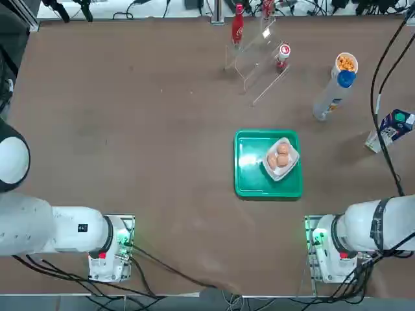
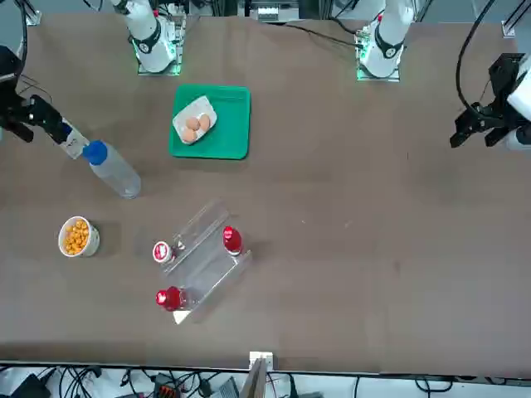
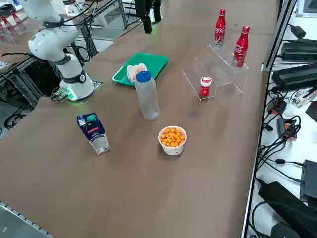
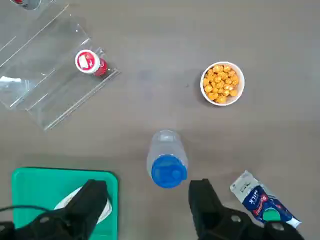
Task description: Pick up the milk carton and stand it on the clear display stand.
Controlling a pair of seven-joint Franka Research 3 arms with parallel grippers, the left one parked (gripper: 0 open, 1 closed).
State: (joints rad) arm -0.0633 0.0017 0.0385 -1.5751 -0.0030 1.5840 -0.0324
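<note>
You have a plain brown surface (image 3: 59,173) under everything. The milk carton (image 3: 93,133) shows dark blue and white sides with a small red mark and a teal round cap. The clear display stand (image 3: 218,67) is see-through acrylic; on it you see two red bottles (image 3: 220,27) with white lettering and a small red can (image 3: 205,87) with a white band. Your tray (image 3: 153,64) is bright green and carries a white dish (image 1: 288,167) of tan-brown eggs (image 1: 281,155). The tall bottle (image 3: 147,96) is frosted white with a blue cap, and the white cup (image 3: 173,140) holds orange-yellow snack balls. The right gripper (image 4: 147,202) has black fingers.
</note>
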